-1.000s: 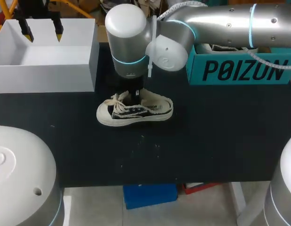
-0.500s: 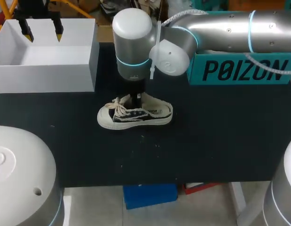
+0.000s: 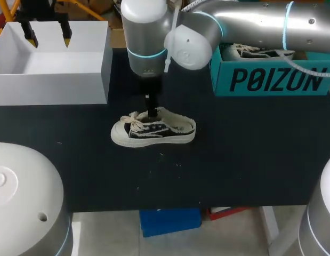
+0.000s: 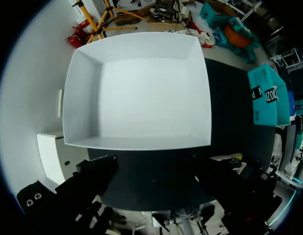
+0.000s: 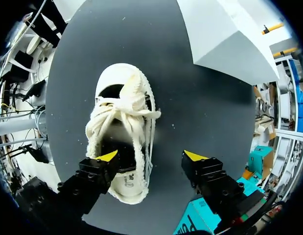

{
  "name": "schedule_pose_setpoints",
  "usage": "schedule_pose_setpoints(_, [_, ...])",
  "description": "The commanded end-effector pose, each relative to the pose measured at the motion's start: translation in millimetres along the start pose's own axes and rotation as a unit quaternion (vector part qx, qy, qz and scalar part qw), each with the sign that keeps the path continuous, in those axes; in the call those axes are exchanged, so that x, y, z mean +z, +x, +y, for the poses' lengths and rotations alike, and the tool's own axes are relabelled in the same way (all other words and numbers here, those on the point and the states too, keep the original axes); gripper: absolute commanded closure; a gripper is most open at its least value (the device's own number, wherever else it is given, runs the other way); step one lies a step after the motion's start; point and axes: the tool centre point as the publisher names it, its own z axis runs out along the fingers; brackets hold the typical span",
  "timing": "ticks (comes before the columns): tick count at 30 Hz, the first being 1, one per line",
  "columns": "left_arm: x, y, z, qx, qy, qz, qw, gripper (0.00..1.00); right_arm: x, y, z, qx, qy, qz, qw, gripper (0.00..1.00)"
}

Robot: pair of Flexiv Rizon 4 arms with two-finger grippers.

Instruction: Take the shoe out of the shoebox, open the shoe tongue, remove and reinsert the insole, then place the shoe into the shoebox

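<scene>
Mid-bench (image 3: pixel 250 160), a black-and-cream shoe (image 3: pixel 153 132) upright on its sole, toe toward the left arm's side, laces loose. Just over its opening, the right gripper (image 3: pixel 152 109), hanging from the right arm (image 3: pixel 250 24). Back left, an open white box (image 3: pixel 53 85) — left gripper (image 3: pixel 48 37) over its far wall, yellow tips apart. Back right, a teal shoebox (image 3: pixel 271 80) — another shoe (image 3: pixel 250 52) inside.

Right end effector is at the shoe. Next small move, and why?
Probably slide the right end effector sideways to centre it on the cream-and-black canvas low-top shoe, then lower. It is open and grips nothing. One yellow tip is over the heel opening, the other over the bare black table, so closing now would likely pinch the side wall, not the tongue.
</scene>
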Motion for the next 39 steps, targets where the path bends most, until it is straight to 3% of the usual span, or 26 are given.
schedule_pose_setpoints(1, [-1, 0.6, 0, -0.001, -0.001, -0.002, 1.0, 0.0, -39, 4.4, -4.4, -0.009, -0.004, 0.01, 1.0, 0.0])
schedule_pose_setpoints(10, [-1, 0.6, 0, -0.001, -0.001, -0.002, 1.0, 0.0, -74, 20.4, -5.8, -0.038, -0.078, 0.021, 0.996, 0.0])
schedule_pose_setpoints(18, [-1, 0.6, 0, -0.001, -0.001, -0.002, 1.0, 0.0, -90, 32.4, -15.7, -0.021, -0.171, 0.001, 0.985, 0.0])
schedule_pose_setpoints(38, [-1, 0.6, 0, -0.001, -0.001, -0.002, 1.0, 0.0, -90, 32.4, -15.7, -0.021, -0.171, 0.001, 0.985, 0.0])
schedule_pose_setpoints(39, [-1, 0.6, 0, -0.001, -0.001, -0.002, 1.0, 0.0, -87, 32.7, -16.0, -0.013, -0.186, -0.001, 0.982, 0.0])
